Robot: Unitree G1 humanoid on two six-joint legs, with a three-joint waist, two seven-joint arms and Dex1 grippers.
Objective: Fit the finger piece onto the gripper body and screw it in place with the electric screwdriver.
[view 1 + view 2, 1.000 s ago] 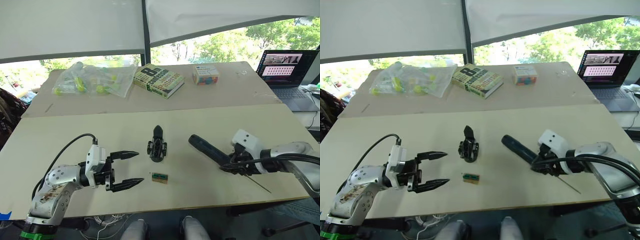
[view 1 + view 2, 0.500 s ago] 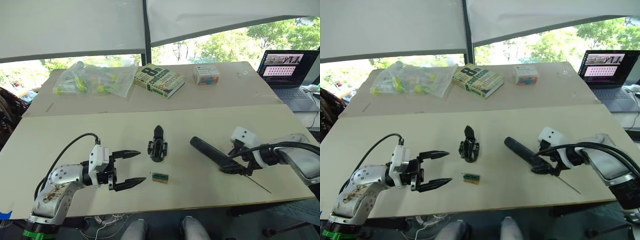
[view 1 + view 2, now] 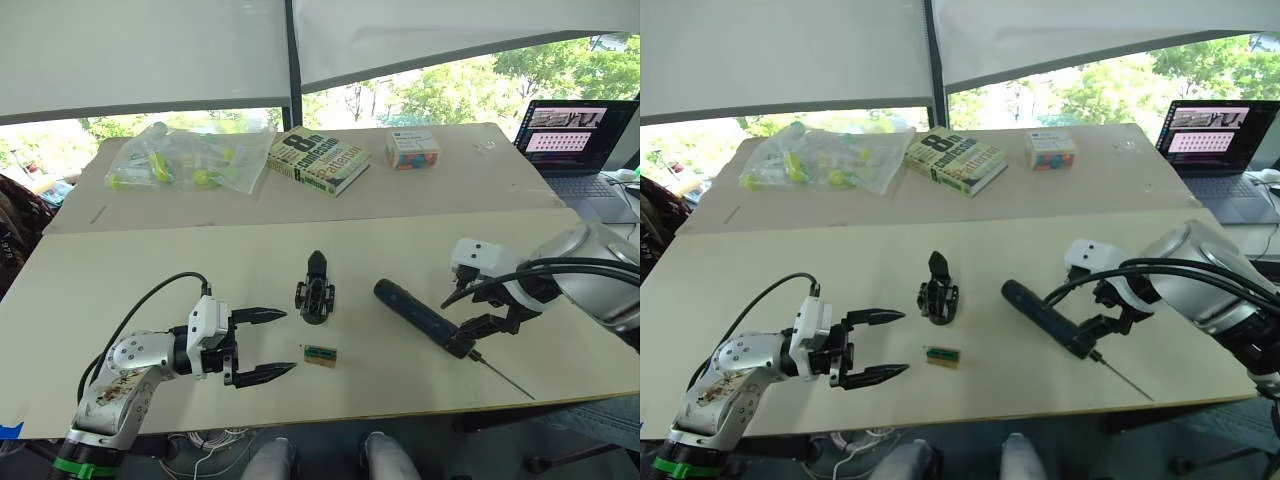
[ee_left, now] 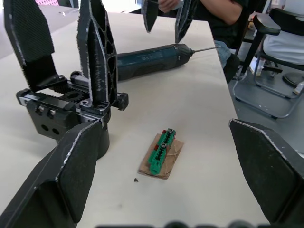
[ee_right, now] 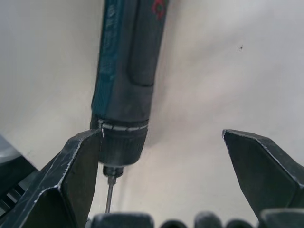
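Left pincer (image 3: 262,346): my fingers stood spread wide, holding nothing, low over the counter (image 3: 150,270).
Right pincer (image 3: 478,330): mine too, fingers apart, at the bit end of the electric screwdriver (image 3: 420,317), not gripping it.
Electric screwdriver: lay flat on the counter, bit toward the near edge.
Gripper body (image 3: 315,297): stood mid-counter, finger piece (image 3: 316,265) upright on top.
Green-and-tan block (image 3: 320,354): lay just in front of the gripper body.
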